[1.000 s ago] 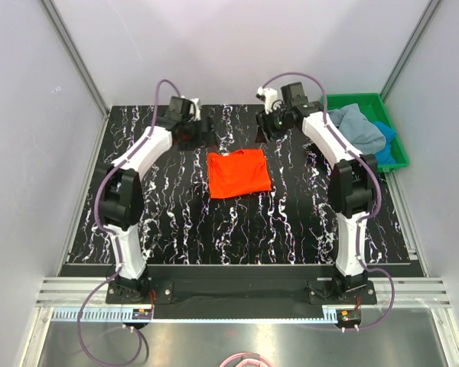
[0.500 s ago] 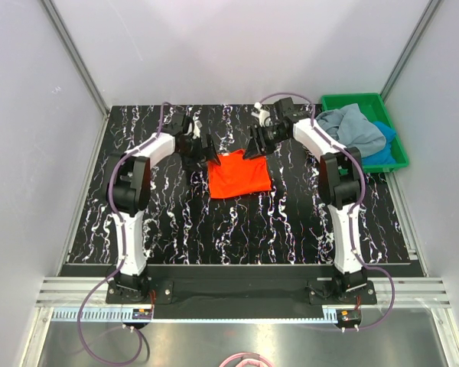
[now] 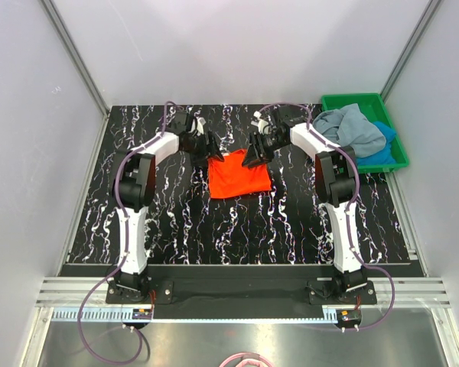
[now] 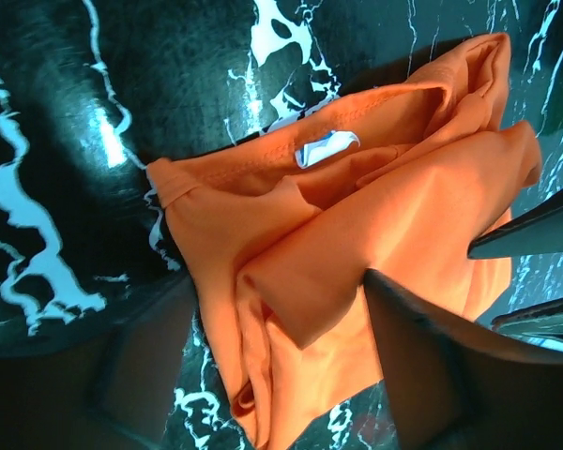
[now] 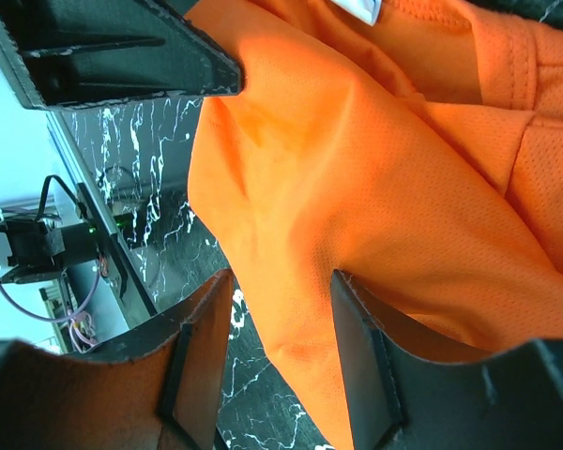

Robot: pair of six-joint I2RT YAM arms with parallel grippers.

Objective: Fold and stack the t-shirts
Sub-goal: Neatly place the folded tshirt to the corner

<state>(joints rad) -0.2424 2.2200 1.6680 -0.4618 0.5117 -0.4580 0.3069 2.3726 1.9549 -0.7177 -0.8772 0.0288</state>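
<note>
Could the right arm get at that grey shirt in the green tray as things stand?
Probably yes. The grey shirt lies uncovered on top in the green tray, right beside that arm. The right gripper is down at the orange shirt, jaws open, so it would have to lift away first.

The orange t-shirt (image 5: 375,178) is rendered as matt, fine-meshed cloth; the desk (image 4: 66,112) as glossy marbled black; the tray (image 3: 352,98) as smooth plastic.

The left gripper (image 3: 213,153) and the right gripper (image 3: 252,157) stand close across from each other, and the far edge of the folded orange t-shirt (image 3: 239,174) fills the narrow gap between them. Outward of the left one and behind both, the marbled table (image 3: 176,214) gives open passage. Outward of the right one the green tray (image 3: 350,98), heaped with a grey-blue t-shirt (image 3: 353,126), blocks the way.
</note>
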